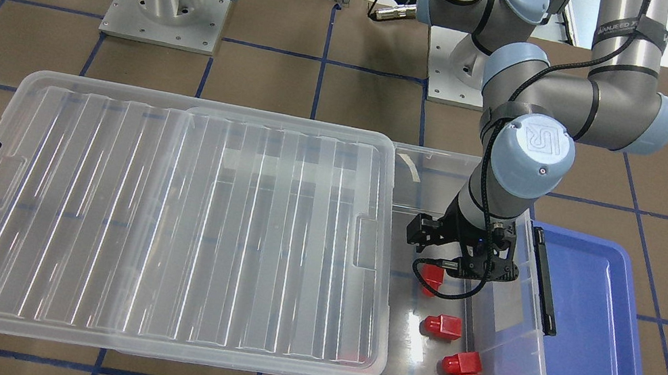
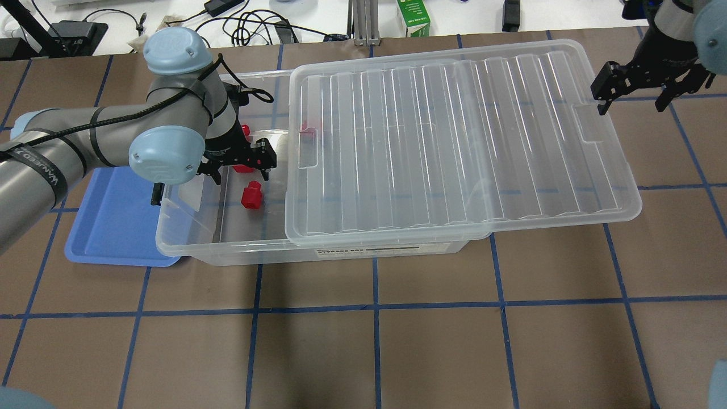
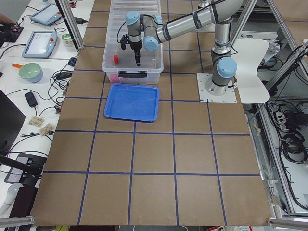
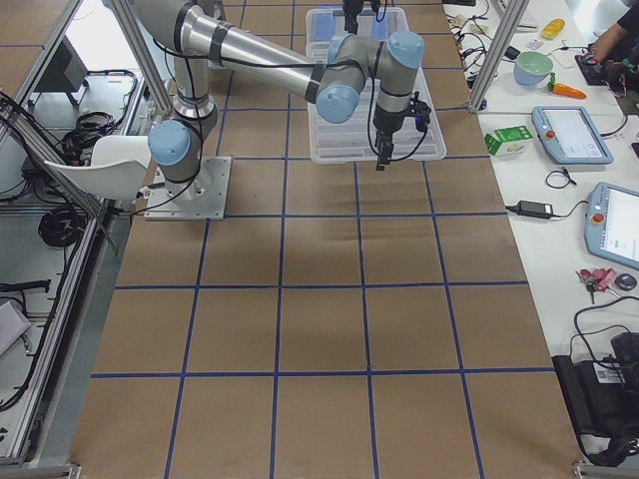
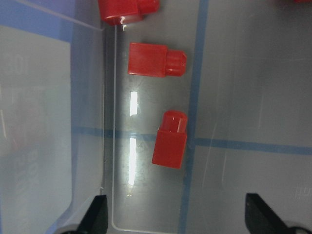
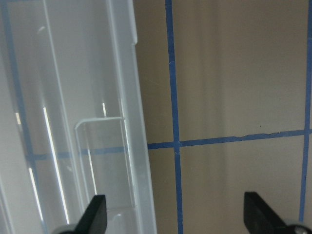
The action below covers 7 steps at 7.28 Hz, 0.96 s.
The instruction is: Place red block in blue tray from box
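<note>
The clear box (image 2: 227,250) has its ribbed lid (image 2: 454,142) slid aside, which leaves one end uncovered. Several red blocks lie on the floor of that end (image 1: 442,326) (image 1: 463,361) (image 2: 251,196). My left gripper (image 2: 238,170) is open and empty, lowered inside that end over the blocks. In the left wrist view a red block (image 5: 169,140) lies just ahead of the left gripper (image 5: 175,219). The blue tray (image 2: 113,221) lies empty beside the box's latch end. My right gripper (image 2: 631,99) is open and empty at the lid's far end.
A black latch bar (image 1: 548,280) sits on the box wall between the blocks and the tray (image 1: 597,330). The lid (image 1: 163,219) overhangs the box toward my right arm. The brown table carries blue tape lines.
</note>
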{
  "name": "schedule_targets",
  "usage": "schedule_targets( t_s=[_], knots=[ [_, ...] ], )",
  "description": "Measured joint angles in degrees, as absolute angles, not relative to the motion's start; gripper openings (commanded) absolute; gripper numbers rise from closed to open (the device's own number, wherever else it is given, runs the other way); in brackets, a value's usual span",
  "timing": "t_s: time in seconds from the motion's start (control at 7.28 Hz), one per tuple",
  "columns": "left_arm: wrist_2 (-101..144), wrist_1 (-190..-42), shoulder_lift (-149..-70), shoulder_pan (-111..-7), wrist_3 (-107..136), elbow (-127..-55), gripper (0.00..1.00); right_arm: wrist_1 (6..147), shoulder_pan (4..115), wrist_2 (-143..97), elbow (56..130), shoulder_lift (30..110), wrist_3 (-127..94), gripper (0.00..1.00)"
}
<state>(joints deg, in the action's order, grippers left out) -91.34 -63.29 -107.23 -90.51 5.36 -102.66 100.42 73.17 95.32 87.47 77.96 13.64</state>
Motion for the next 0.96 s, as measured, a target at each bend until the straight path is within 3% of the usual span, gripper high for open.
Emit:
schedule_targets(
  t_s=[0.55,0.96],
  knots=[
    [-90.03,-59.68,-109.95,-90.59,4.14,-105.71,1.0,90.69,77.48,92.82,84.83,85.89,13.14,1.0],
    [-90.23,-56.68,-110.16,-90.07,2.72,-107.91,1.0,87.89,78.57,92.35,84.26,84.95,12.98,1.0]
  ],
)
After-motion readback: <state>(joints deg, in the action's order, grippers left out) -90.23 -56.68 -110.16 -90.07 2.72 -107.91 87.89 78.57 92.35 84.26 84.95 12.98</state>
